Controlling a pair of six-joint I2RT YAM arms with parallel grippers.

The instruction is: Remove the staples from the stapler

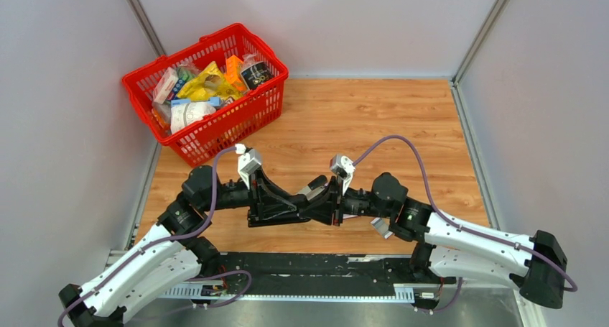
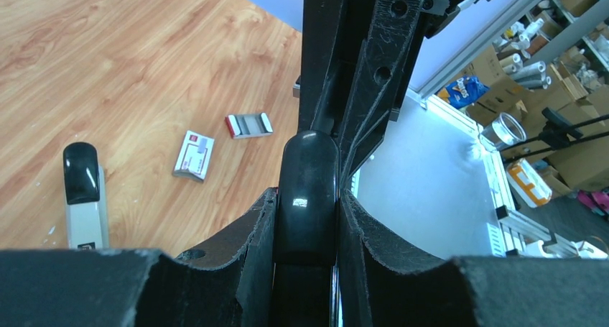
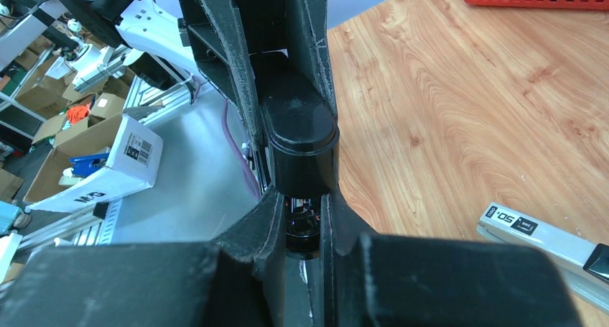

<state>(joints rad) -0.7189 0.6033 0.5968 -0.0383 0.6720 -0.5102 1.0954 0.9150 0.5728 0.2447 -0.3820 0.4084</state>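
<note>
Top: left gripper [image 1: 305, 200] and right gripper [image 1: 336, 197] are met tip to tip over the wooden table [image 1: 402, 126], towards its front edge. A red basket [image 1: 215, 136] is set at back left.

Left wrist: the stapler [image 2: 307, 190] is clamped by its black top in the part-closed left claw, above the table. A grey stapler-shaped item [image 2: 85, 205], a white box [image 2: 194, 154] and a red tray [image 2: 248, 124] are seen lying on the wood.

Right wrist: the stapler's other end is pinched in the narrow right claw.
</note>
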